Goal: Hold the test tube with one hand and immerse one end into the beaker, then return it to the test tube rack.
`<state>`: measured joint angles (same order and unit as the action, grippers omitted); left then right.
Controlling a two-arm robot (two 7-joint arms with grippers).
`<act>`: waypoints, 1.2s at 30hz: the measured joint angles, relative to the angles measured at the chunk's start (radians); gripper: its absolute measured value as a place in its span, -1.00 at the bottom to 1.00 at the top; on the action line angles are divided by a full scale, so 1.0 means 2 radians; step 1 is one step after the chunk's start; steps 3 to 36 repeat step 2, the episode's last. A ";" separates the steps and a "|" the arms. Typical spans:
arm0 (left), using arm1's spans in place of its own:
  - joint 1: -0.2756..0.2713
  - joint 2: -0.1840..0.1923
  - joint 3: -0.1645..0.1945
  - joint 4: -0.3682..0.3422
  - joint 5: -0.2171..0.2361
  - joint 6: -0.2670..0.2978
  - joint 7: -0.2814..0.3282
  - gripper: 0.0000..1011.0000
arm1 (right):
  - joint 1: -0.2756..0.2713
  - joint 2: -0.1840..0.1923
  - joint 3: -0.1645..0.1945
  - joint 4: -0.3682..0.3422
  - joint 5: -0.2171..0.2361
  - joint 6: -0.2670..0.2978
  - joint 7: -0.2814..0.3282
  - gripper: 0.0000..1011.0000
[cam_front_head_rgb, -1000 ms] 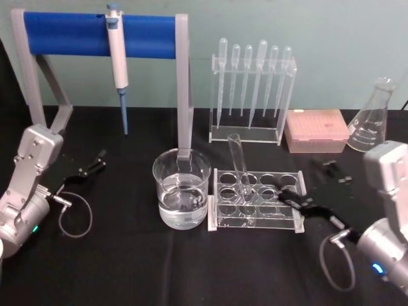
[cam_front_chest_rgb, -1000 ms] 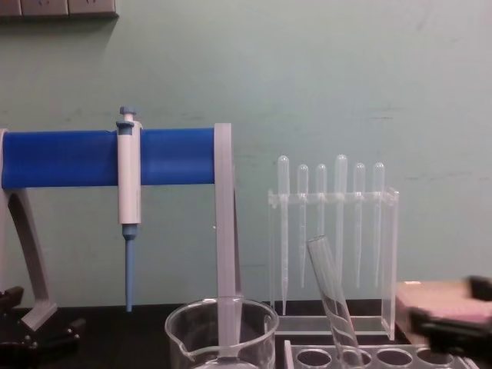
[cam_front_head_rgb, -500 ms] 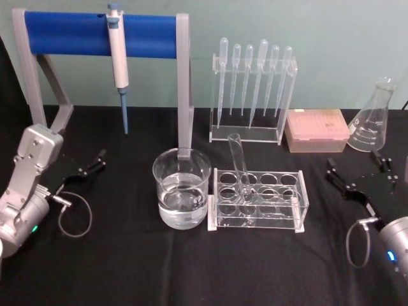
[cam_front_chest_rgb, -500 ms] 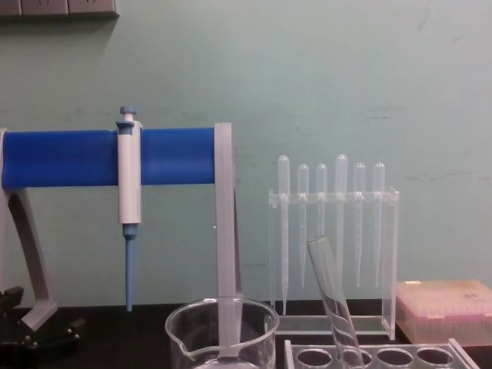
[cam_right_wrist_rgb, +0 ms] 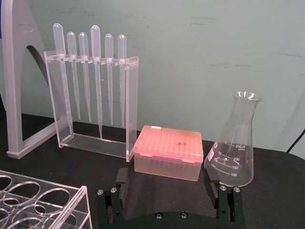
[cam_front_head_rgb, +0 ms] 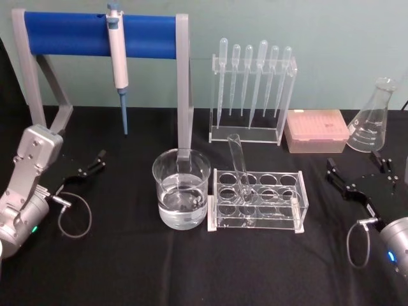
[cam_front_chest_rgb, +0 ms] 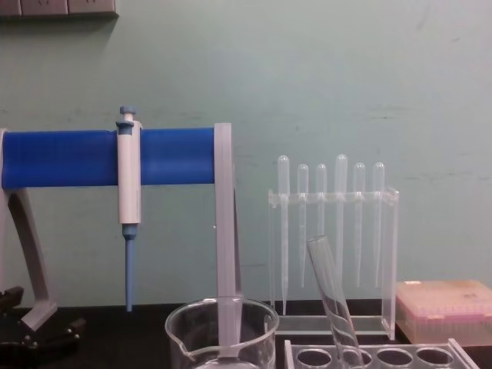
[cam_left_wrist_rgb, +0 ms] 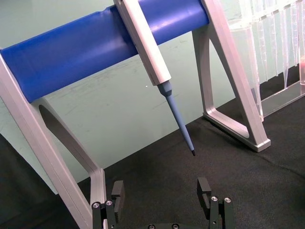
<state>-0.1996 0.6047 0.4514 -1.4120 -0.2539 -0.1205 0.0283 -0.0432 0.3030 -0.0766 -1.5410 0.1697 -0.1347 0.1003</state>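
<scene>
In its rack, test tube (cam_front_head_rgb: 238, 162) (tilted), well apart from right pincer (cam_front_head_rgb: 357, 175), wide open, empty.

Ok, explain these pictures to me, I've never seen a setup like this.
It is a two-armed robot at a lab table. One camera looks down from its head, one forward from its chest, one sits on each wrist. Its left pincer and right pincer both rest open on the black table, holding nothing. A test tube leans in a clear rack, beside a beaker partly filled with clear liquid. Behind stand a pipettor on a blue stand, pipettes, a pink box and a flask.
</scene>
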 joint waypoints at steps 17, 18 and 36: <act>0.000 0.000 0.000 0.000 0.000 0.000 0.000 0.98 | 0.000 0.000 0.000 0.000 0.000 0.000 0.000 0.99; 0.000 0.000 0.000 0.000 0.000 0.000 0.000 0.98 | 0.000 0.000 0.000 0.000 0.000 0.000 0.000 0.99; 0.000 0.000 0.000 0.000 0.000 0.000 0.000 0.98 | 0.000 0.000 0.000 0.000 0.000 0.000 0.000 0.99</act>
